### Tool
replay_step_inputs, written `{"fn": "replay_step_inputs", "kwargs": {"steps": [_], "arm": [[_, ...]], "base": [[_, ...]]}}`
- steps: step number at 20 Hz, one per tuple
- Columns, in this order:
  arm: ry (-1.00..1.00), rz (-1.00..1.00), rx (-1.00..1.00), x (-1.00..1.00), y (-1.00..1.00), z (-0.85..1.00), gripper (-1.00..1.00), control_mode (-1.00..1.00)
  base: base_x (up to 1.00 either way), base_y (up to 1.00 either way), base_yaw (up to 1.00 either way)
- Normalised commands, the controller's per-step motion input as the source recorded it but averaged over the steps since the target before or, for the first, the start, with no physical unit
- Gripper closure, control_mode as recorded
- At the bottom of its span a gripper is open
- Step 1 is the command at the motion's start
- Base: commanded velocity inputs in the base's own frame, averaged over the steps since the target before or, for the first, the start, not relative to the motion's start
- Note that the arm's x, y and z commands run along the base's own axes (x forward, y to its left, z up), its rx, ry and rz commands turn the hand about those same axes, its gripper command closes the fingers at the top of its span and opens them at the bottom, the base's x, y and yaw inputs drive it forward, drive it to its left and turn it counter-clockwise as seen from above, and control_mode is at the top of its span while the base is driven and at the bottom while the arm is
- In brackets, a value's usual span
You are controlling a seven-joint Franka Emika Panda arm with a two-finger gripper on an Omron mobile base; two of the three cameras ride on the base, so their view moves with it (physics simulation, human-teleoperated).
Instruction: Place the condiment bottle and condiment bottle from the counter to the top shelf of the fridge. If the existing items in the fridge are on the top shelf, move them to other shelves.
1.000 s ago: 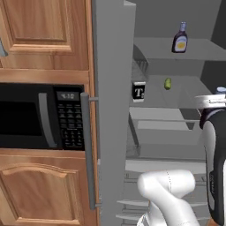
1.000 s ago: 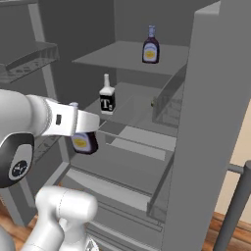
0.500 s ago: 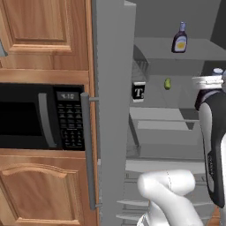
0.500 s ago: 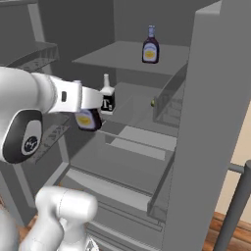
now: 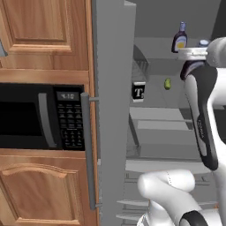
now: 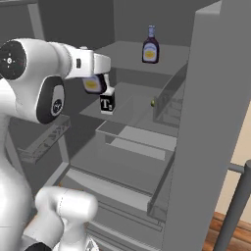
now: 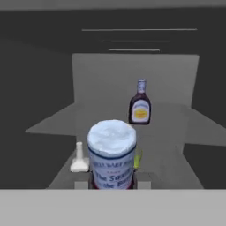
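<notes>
One condiment bottle point(image 6: 150, 46) point(image 5: 179, 39) point(image 7: 140, 108) stands upright toward the back of the fridge's top shelf point(image 6: 122, 51) point(image 7: 106, 114). The second condiment bottle point(image 6: 92, 84) point(image 7: 111, 152) hangs in front of the shelves, a little below the top shelf's front edge, with my gripper point(image 6: 93, 78) point(image 7: 112, 183) shut on it. In the left base view this bottle point(image 5: 192, 66) is partly hidden by my arm. On the shelf below sit the black bottle marked "T" point(image 6: 107, 103) point(image 5: 138, 92) and the small green fruit point(image 6: 153, 103) point(image 5: 167, 84).
The fridge door point(image 5: 112, 110) stands open at my left with its long bar handle point(image 5: 88, 150); wire door racks point(image 6: 44, 139) line its inside. A black microwave point(image 5: 35, 117) sits in wooden cabinets beyond it. Translucent drawers point(image 6: 132, 142) lie below the shelves.
My arm has lifted the held bottle from mid-fridge height up to just under the top shelf and nearer the fridge. The shelved bottle, "T" bottle and fruit stayed put.
</notes>
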Motion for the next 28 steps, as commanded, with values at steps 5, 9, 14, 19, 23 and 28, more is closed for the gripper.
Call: {"fn": "replay_step_inputs", "kwargs": {"steps": [5,9,14,19,23,28], "arm": [[-0.19,0.0,0.0,0.82,0.17,0.4,1.0,-1.0],[-0.13,0.0,-0.01,0.7,0.05,0.54,1.0,-1.0],[0.02,0.0,-0.02,0.65,0.09,0.16,1.0,-1.0],[0.16,0.0,0.0,0.43,0.0,-0.1,1.0,-1.0],[0.06,0.0,0.0,0.48,0.0,-0.04,1.0,-1.0],[0.0,0.0,0.0,0.6,0.0,-0.09,1.0,-1.0]], "base": [[0.0,0.0,0.0],[0.0,0.0,0.0],[0.0,0.0,0.0],[0.0,0.0,0.0],[0.0,0.0,0.0],[0.0,0.0,0.0]]}}
